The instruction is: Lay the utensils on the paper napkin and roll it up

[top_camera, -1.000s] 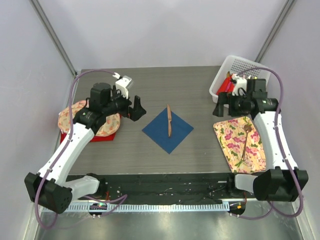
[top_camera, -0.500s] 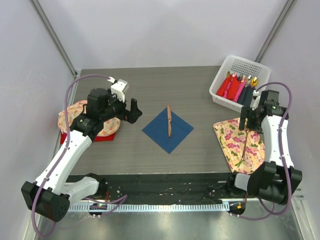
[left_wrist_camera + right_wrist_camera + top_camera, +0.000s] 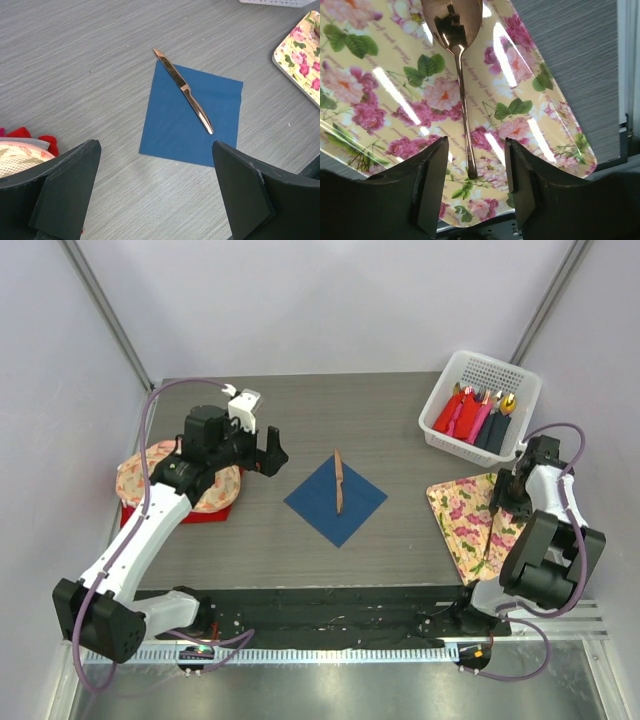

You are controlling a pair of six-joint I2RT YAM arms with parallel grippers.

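The grey wood-grain table (image 3: 300,420) spreads out in front of me. On my right, near its front edge, lies a floral tray (image 3: 455,515), and beyond that, at the far right corner, stands a white basket (image 3: 488,372) holding red, pink and dark rolls (image 3: 455,412). On my left a floral cloth (image 3: 135,472) sits on something red.

The paper napkin (image 3: 320,502) lies flat in the middle of the table, set like a diamond. One of the utensils, a copper-brown knife (image 3: 339,480), rests on it, running from the far corner towards the centre, with its tip just over the corner onto the table.

The spoon (image 3: 461,85) is on the floral tray, with its bowl away from me and its handle pointing back between my fingers.

My right gripper (image 3: 476,150) is low over the tray, its fingers partly apart on either side of the handle's end, with a gap on both sides and nothing gripped. My left gripper (image 3: 275,453) hangs above the table, to the left of the napkin, spread wide and empty.
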